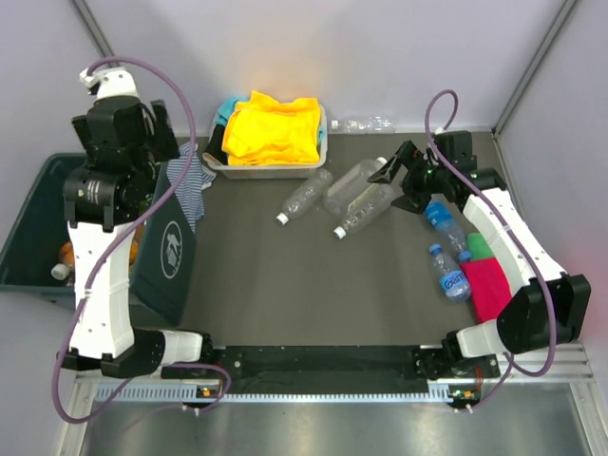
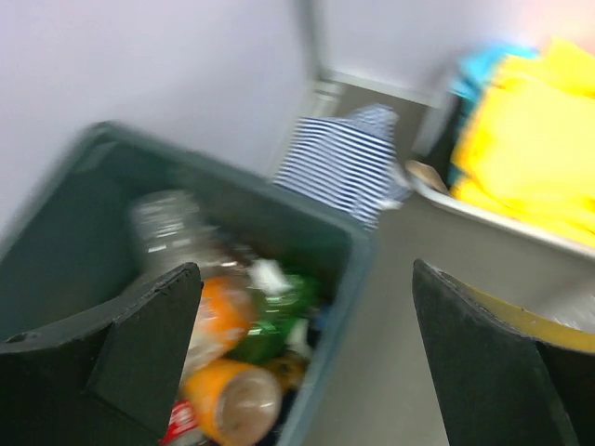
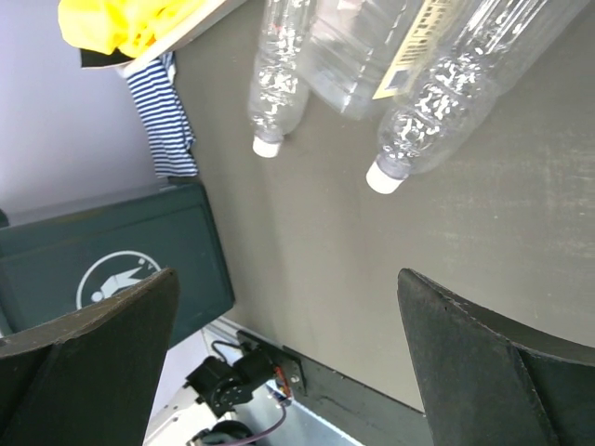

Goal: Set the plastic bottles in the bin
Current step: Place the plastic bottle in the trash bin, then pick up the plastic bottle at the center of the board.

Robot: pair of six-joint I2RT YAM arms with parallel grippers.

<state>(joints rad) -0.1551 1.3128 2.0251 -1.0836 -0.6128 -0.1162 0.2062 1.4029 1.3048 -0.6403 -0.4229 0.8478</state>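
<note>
While the left claw (image 2: 302, 279) hangs spread wide and empty over the bin (image 2: 279, 200) at the scene's left, orange, green and clear plastic bottles (image 2: 223, 316) lie inside it, and a striped cloth (image 2: 349, 158) lies just past its far right rim. The right claw (image 3: 286, 279), equally wide and touching nothing, hovers over bare table (image 3: 307, 223). Clear bottles (image 3: 274, 84) lie just to its left, and blue-labelled bottles (image 1: 454, 275) lie nearer, at the right edge.
</note>
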